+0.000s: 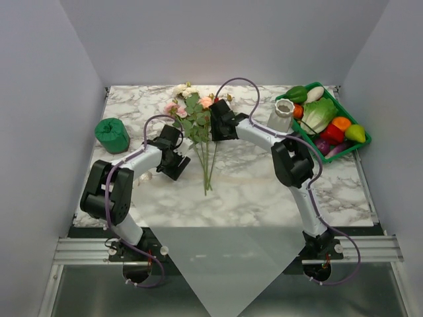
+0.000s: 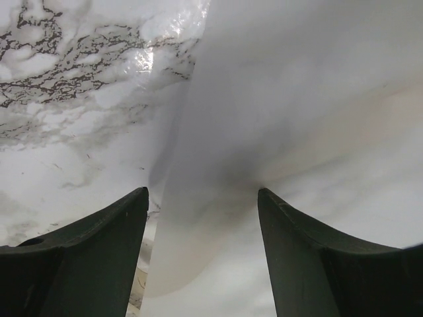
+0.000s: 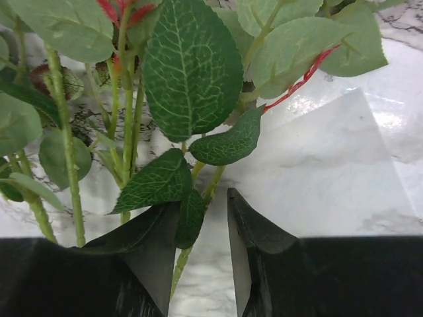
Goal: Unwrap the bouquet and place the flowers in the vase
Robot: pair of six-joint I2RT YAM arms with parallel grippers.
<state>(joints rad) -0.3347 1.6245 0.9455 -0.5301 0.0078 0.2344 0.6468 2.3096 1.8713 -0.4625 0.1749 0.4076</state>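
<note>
The right claw [image 3: 203, 201] brackets one thin green rose stem [image 3: 179, 269], grip untellable; the left claw [image 2: 201, 193] straddles white wrapping paper [image 2: 297, 99], spread. Pinching only a leaf [image 3: 192, 221] could let the stem slip.

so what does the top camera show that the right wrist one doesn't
only top: the vase, the green tray of vegetables, a green bundle at the left, the left arm. only right wrist: leaf veins close up and a thin stem passing through the open right tool. both: leaves of the flowers and the marble table.
</note>
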